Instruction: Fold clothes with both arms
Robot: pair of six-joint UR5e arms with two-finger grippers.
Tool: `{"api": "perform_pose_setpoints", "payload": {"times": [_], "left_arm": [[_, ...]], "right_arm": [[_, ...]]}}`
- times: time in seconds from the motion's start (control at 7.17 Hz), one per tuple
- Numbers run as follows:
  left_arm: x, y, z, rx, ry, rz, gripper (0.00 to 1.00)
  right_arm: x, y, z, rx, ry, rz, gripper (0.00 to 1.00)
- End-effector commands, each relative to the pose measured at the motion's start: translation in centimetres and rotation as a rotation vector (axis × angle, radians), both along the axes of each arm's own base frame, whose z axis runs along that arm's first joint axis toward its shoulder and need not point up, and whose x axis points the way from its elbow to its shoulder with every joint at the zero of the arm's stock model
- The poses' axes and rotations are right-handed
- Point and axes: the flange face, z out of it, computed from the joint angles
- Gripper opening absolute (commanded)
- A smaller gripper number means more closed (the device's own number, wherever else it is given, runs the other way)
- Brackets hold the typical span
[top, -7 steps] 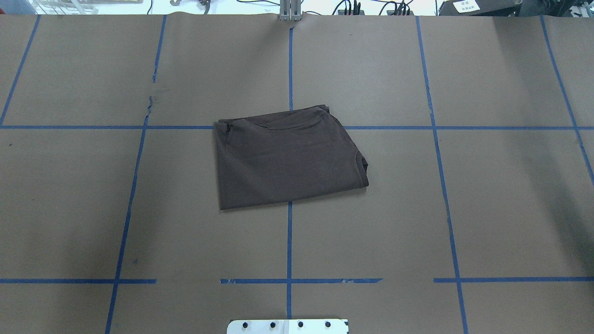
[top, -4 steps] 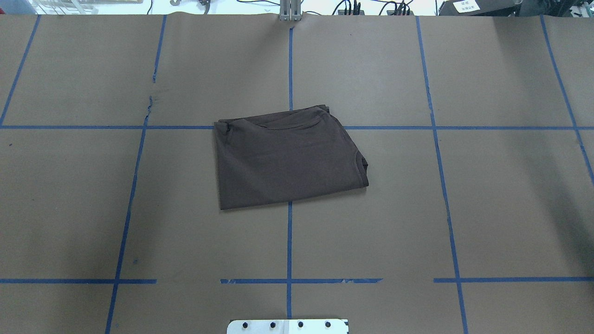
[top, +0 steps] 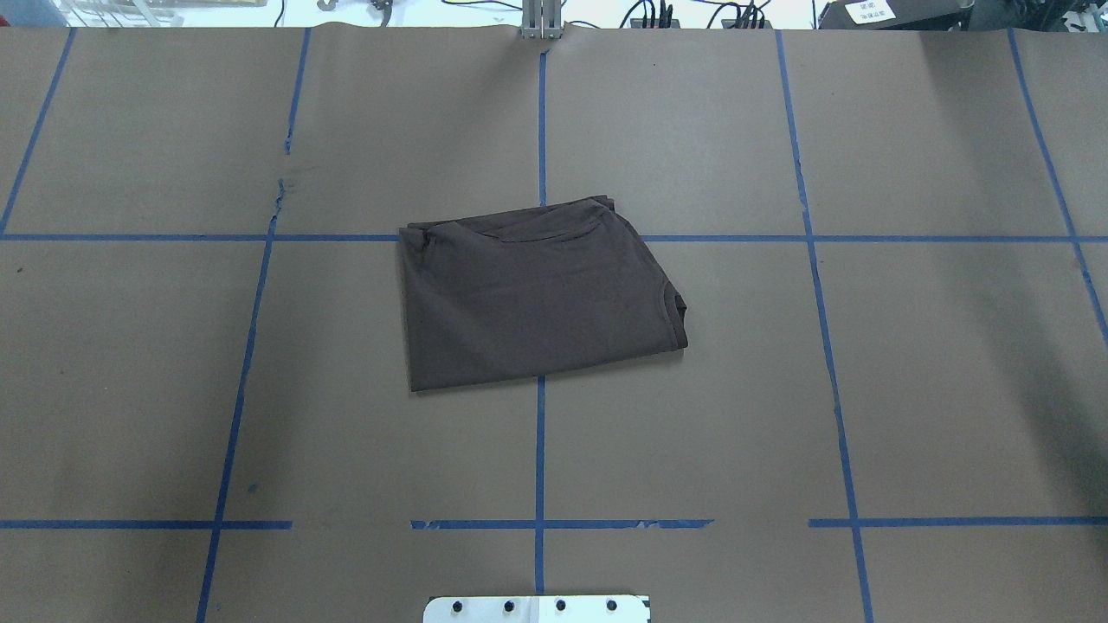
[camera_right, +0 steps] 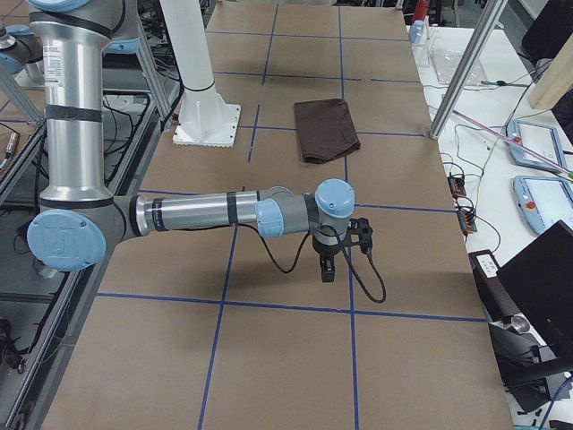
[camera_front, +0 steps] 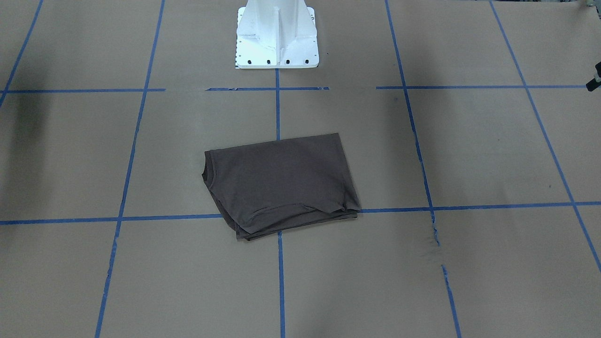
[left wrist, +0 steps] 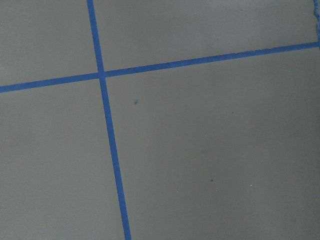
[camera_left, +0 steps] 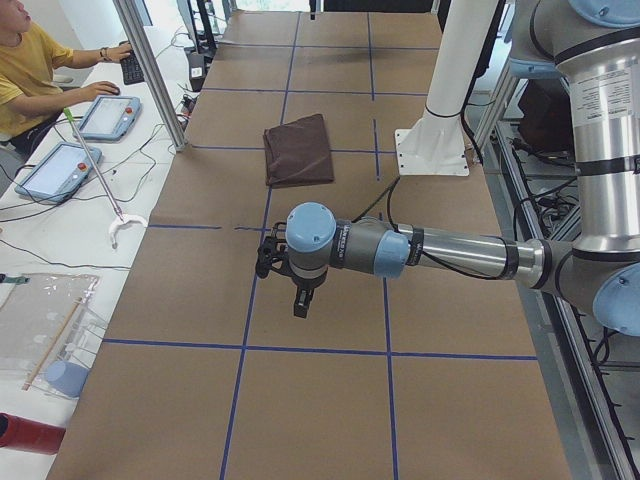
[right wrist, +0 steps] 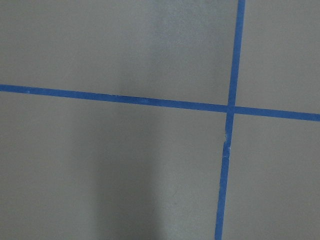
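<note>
Brown paper point(top: 692, 415) covers the whole table, marked into large squares by blue tape lines point(top: 539, 450). A small tear in the paper point(top: 279, 192) sits beside one line on the left half of the overhead view. The white pedestal base point(camera_front: 277, 33) stands at the robot's edge of the table. A white side bench point(camera_left: 40, 240) runs along the far side from the robot, where an operator in a yellow shirt point(camera_left: 30, 70) sits by two tablets point(camera_left: 105, 115). Both wrist cameras see only paper and a tape crossing.

The dark brown T-shirt point(top: 537, 303) lies flat at the table's middle, folded into a rough four-sided packet over the crossing of two tape lines. Stacked layers and a curved seam show along its far edge, and a hemmed curve on its right corner.

The left arm point(camera_left: 440, 250) reaches out low over the paper, its left gripper point(camera_left: 300, 305) pointing down, well apart from the shirt. The right arm point(camera_right: 206, 215) does likewise at the other end with its right gripper point(camera_right: 328, 269). Whether either pair of fingers is spread or closed, I cannot tell.
</note>
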Motion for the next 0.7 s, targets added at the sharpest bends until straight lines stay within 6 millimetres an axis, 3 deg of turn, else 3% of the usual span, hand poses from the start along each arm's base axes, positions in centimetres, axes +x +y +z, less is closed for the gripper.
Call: {"api": "perform_pose_setpoints", "payload": {"times": [0.0, 0.14, 0.28, 0.56], "left_arm": [[-1.0, -0.3, 0.2, 0.003, -0.032, -0.026, 1.00], [-3.2, -1.4, -0.3, 0.039, -0.156, -0.083, 1.00], [-3.9, -2.3, 0.6, 0.031, -0.231, -0.102, 1.00], [-3.8, -2.7, 3.5, -0.095, -0.230, -0.085, 1.00]], "right_arm": [[-0.2, -0.6, -0.8, 0.017, 0.004, -0.002, 1.00], [-0.3, -0.7, -1.2, 0.026, 0.010, -0.005, 1.00], [-0.8, -0.7, -2.1, 0.049, 0.029, -0.013, 1.00], [-1.3, -0.6, -1.9, 0.044, 0.034, -0.023, 1.00]]}}
